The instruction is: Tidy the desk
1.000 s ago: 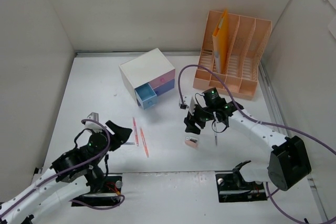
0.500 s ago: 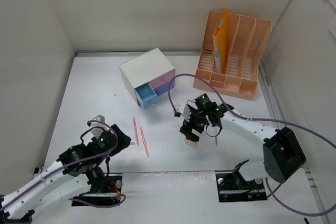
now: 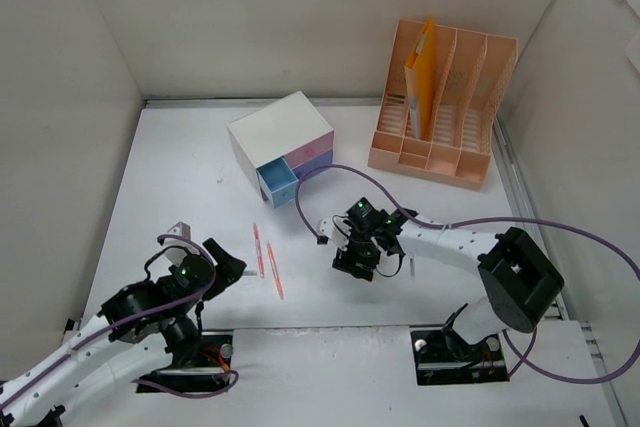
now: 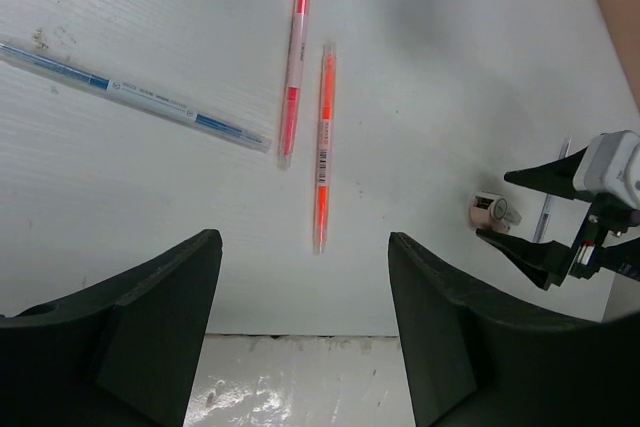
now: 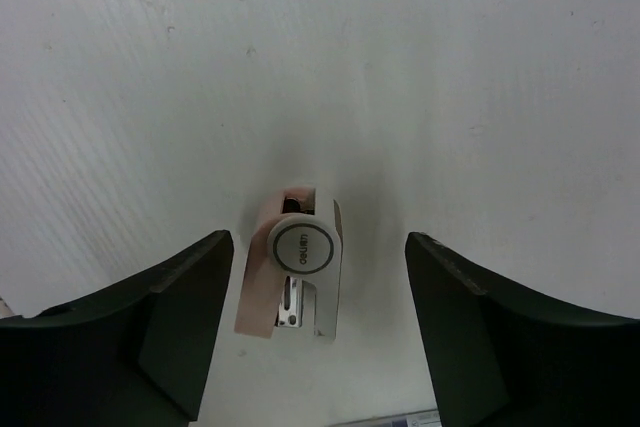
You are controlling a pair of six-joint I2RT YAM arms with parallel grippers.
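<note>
The desk (image 3: pixel 190 162) is a wide white tabletop. My right gripper (image 3: pixel 357 259) hangs open just above a small pink and white stapler (image 5: pixel 295 272), which lies between its jaws without touching them (image 5: pixel 320 239). The top view hides the stapler under the gripper; it also shows in the left wrist view (image 4: pixel 492 209). My left gripper (image 3: pixel 228 265) is open and empty (image 4: pixel 302 239), near the front edge. Ahead of it lie a pink pen (image 4: pixel 293 57), an orange pen (image 4: pixel 323 147) and a blue pen (image 4: pixel 135 95).
A white box with pink and blue drawers (image 3: pixel 283 147) stands at the back middle, its blue drawer pulled out a little. A peach file rack (image 3: pixel 445 112) holding an orange folder (image 3: pixel 420 72) stands at back right. A thin pale pen (image 4: pixel 548 209) lies beside the stapler. White panels wall the desk.
My right gripper has moved left and toward the front, down over the stapler, which now lies between its open jaws. My left gripper has shifted slightly.
</note>
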